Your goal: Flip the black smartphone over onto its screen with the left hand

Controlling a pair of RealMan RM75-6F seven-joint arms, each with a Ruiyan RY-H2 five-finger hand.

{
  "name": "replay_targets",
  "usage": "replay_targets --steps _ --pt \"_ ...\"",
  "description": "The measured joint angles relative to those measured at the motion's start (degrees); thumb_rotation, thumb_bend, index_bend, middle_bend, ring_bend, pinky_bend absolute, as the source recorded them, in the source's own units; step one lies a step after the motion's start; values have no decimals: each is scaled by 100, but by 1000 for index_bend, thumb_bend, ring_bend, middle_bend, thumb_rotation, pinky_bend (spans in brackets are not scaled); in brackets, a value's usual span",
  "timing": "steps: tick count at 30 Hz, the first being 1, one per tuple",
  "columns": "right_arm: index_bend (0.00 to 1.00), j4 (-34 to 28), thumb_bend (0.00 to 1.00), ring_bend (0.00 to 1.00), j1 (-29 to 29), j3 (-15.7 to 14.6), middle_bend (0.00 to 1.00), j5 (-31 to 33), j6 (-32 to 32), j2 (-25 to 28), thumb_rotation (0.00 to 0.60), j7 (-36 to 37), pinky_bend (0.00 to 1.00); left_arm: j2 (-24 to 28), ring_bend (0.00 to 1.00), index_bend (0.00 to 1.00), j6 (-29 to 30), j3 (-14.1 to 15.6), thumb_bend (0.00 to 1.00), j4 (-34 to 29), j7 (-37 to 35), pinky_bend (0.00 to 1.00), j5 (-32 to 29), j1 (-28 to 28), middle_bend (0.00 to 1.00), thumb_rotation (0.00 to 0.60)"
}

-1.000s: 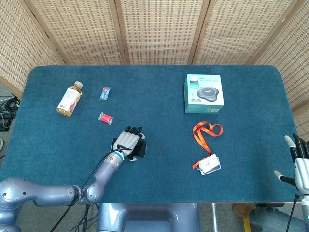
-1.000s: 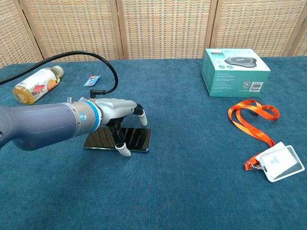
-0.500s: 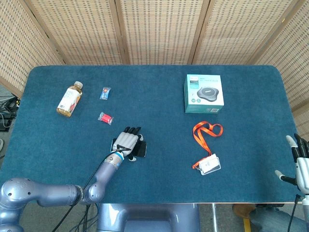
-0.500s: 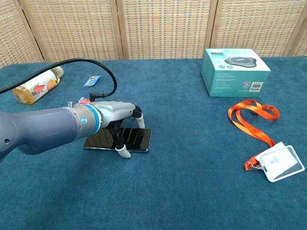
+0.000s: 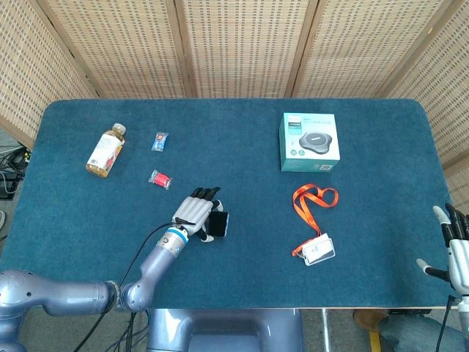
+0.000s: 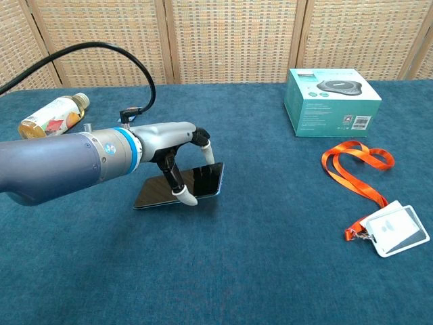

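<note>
A: Where's the black smartphone (image 6: 181, 185)?

B: Near the table's middle-left, under the left hand (image 6: 170, 144), which pinches it between thumb and curled fingers. Its long axis runs left-right, the right end lifted off the blue table (image 6: 270, 271).

A: The right hand (image 5: 456, 246)?

B: Well apart at the right edge, fingers spread, empty. The phone's left end and underside are hidden.

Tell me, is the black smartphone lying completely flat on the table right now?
No, in the chest view the black smartphone is tilted, its right end lifted off the table in the left robot hand.
</note>
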Motion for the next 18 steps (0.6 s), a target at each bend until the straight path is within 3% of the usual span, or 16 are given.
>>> replay_targets --steps 7,18 --pt "0 -9 0 0 -4 -4 0 -8 7 8 600 6 0 121 0 749 51 -166 131 -267 -651 0 458 158 0 600" --pt "0 -23 0 0 -7 -12 0 -30 26 8 600 -17 0 66 0 776 99 -251 116 -126 -2867 0 2066 774 0 600"
